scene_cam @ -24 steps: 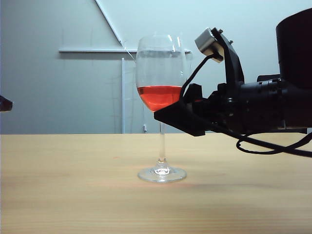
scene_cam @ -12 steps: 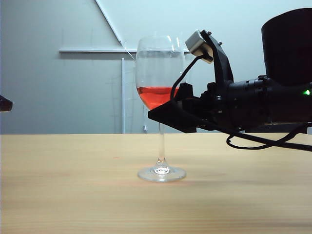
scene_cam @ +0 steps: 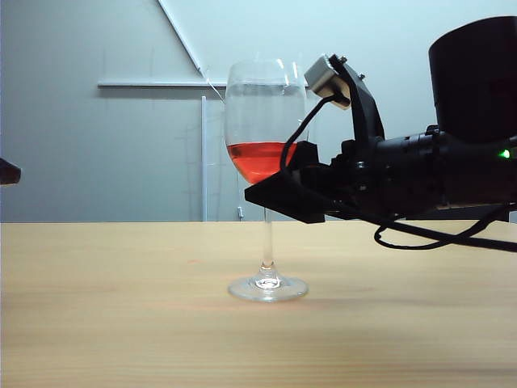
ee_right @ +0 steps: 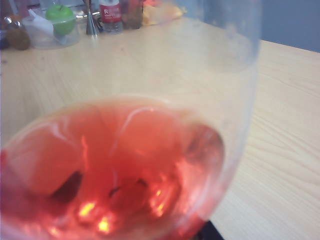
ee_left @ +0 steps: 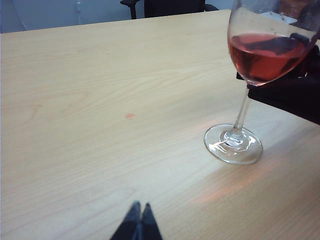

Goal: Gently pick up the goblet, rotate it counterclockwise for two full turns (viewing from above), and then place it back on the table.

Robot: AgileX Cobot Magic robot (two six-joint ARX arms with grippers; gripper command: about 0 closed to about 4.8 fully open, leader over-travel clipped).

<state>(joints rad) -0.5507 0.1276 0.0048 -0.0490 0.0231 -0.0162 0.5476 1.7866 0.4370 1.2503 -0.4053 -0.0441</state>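
goblet (scene_cam: 266,137) upright on desk (scene_cam: 121,307) mid-frame | right gripper (scene_cam: 262,192) jaws spread beside bowl, readying gentle grasp | left gripper (ee_left: 137,225) lower frame, jaws pressed together, idle

This looks like a robotics lab or office test room. A wide light tan wood-grain tabletop (scene_cam: 121,307) stands before a bare grey-white wall with a thin mounted rail (scene_cam: 149,83). A dark chair (ee_left: 170,7) waits past the far edge, and a plastic bottle (ee_right: 110,15) and green apple (ee_right: 61,15) clutter another edge.
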